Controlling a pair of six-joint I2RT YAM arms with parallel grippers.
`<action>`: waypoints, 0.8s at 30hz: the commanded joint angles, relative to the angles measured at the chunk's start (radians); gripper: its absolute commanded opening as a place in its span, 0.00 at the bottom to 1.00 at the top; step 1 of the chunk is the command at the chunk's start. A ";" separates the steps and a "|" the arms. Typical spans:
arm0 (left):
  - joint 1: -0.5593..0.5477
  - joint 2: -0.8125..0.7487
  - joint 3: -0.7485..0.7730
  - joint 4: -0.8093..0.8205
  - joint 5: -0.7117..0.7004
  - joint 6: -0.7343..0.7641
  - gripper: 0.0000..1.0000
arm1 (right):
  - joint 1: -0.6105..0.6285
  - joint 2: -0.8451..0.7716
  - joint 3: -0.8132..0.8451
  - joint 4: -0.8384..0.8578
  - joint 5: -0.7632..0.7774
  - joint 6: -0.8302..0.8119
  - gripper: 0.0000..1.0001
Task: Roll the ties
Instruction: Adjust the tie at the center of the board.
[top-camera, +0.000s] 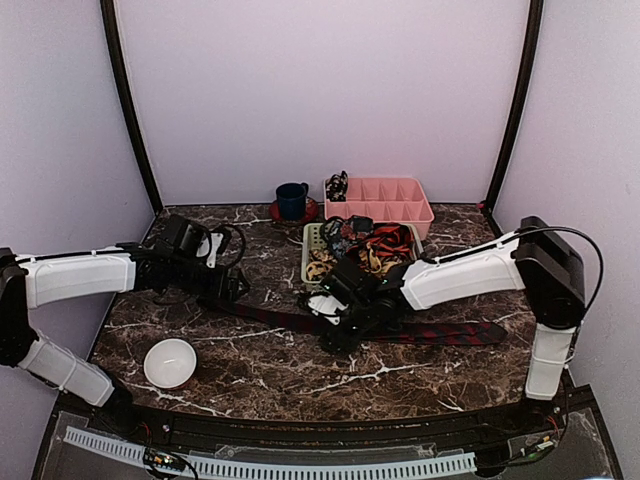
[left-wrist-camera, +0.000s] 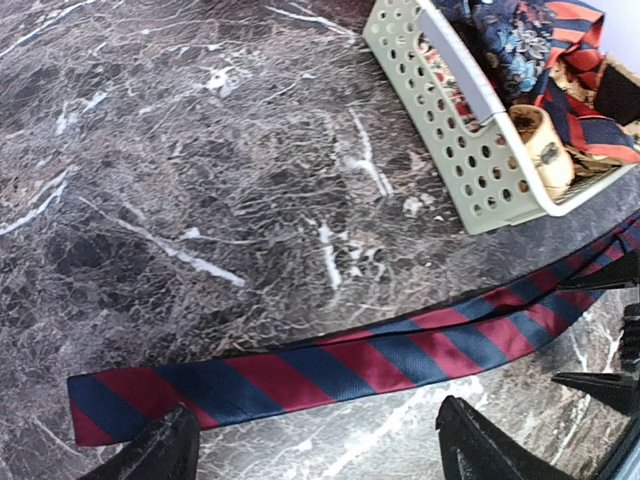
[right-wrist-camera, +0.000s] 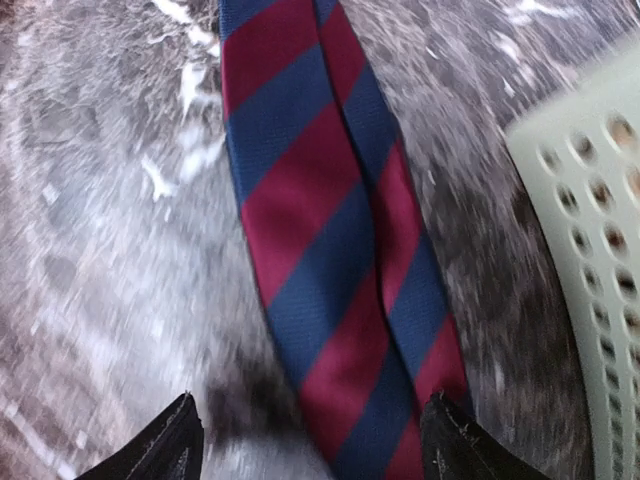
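A long necktie (top-camera: 440, 331) with red and navy diagonal stripes lies flat across the marble table (top-camera: 260, 365). Its folded end (left-wrist-camera: 110, 400) lies at the left, just beyond my open left gripper (left-wrist-camera: 315, 455), whose jaws stand wide apart over it. My right gripper (right-wrist-camera: 310, 450) is open above the tie's middle (right-wrist-camera: 330, 270), where two layers overlap; the right fingertip (right-wrist-camera: 455, 440) sits at the tie's edge. In the top view the left gripper (top-camera: 233, 288) and the right gripper (top-camera: 335, 325) both hover low over the tie.
A pale green perforated basket (top-camera: 312, 262) holds several other ties, some coiled (left-wrist-camera: 545, 145). Behind it stand a pink divided bin (top-camera: 380, 200) and a blue mug (top-camera: 291, 199) on a red coaster. A white bowl (top-camera: 170, 361) sits at the front left.
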 joint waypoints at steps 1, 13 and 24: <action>-0.003 -0.066 -0.035 0.066 0.091 0.079 0.88 | -0.006 -0.214 -0.099 0.006 -0.001 0.119 0.76; -0.159 -0.123 -0.087 0.333 0.104 0.224 0.99 | -0.095 -0.900 -0.506 0.042 0.162 0.788 0.96; -0.246 0.012 -0.044 0.392 0.240 0.263 0.99 | -0.136 -0.916 -0.738 0.150 0.067 1.205 0.97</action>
